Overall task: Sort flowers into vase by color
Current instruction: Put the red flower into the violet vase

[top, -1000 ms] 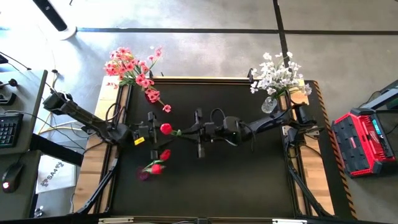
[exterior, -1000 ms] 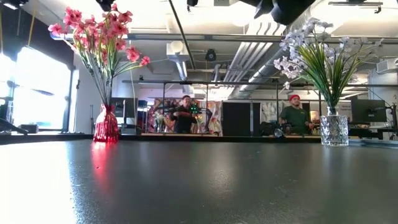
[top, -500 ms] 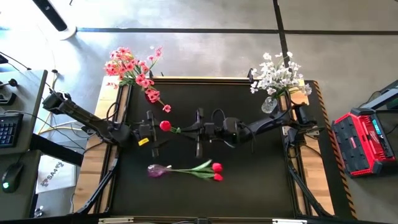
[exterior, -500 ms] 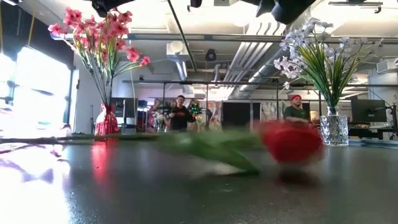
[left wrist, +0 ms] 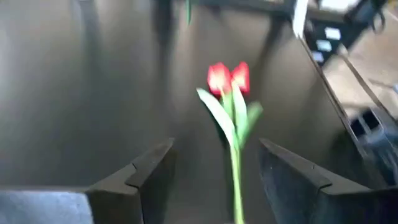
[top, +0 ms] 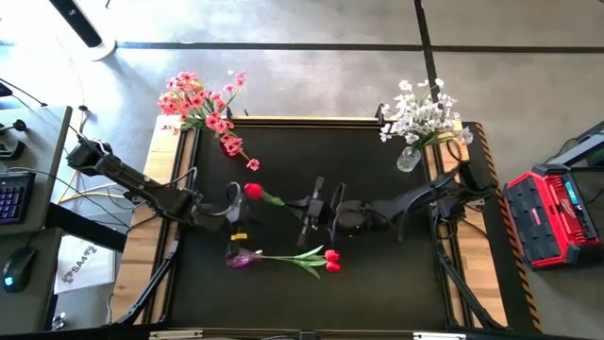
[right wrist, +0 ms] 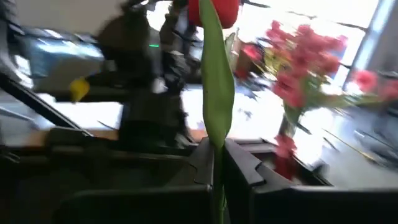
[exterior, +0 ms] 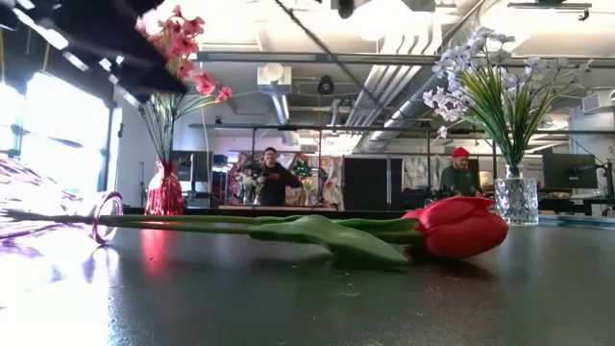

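The black desk (top: 377, 274) fills the middle of the high view, with wooden edges at its left and right. Both dark arms reach in from the sides toward its centre.

At the upper left corner of the desk stands a red vase (exterior: 163, 192) holding the pink flowers (top: 198, 102). At the upper right corner a clear glass vase (exterior: 517, 200) holds the white flowers (top: 423, 113). In the low view two people show in the room far behind the desk.

The right claw (top: 304, 204) sits just right of centre in the high view. Its fingers (right wrist: 245, 163) are pinched shut on the green stem of a red tulip (top: 253, 191), whose bud points toward the upper left and hangs above the desk surface. In the right wrist view the stem and a long leaf rise straight up out of the closed jaws.

The left claw (top: 234, 219) sits left of centre, near the held bud and just above the flowers lying on the desk. Its fingers (left wrist: 149, 180) stand well apart with nothing gripped between them.

Below centre in the high view, a pair of red tulips (top: 328, 259) lies flat on the desk, buds to the right and stems running left. At the left end of the stems lies a small purplish glass vase (top: 241, 257) on its side.
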Controlling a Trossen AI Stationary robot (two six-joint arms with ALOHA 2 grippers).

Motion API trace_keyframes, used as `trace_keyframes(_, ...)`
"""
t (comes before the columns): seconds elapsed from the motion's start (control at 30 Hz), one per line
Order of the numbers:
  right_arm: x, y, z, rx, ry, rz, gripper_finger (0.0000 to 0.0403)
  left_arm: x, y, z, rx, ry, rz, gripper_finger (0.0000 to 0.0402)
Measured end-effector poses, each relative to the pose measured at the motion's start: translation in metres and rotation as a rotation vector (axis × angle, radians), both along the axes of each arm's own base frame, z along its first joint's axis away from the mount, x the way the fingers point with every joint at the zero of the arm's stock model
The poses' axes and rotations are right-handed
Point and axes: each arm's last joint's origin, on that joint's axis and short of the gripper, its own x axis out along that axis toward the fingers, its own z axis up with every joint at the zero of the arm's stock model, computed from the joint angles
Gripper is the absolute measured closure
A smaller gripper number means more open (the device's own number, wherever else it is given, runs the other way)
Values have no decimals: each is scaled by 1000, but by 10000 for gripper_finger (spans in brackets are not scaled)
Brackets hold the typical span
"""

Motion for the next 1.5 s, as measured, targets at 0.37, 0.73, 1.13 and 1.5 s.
trace_keyframes(0.37, -43, 18, 2, 171, 223, -239, 402, -1, -7, -32, -197, 316, -43, 190)
trace_keyframes(0.73, -64, 50, -21, 283, 256, -329, 403, 7, -15, -65, -227, 505, -115, 190)
trace_keyframes(1.13, -69, 74, -96, 541, 194, -425, 403, 14, -26, -83, -204, 540, -184, 190)
trace_keyframes(1.5, -80, 105, -105, 609, 109, -377, 403, 22, -28, -91, -153, 481, -118, 249)
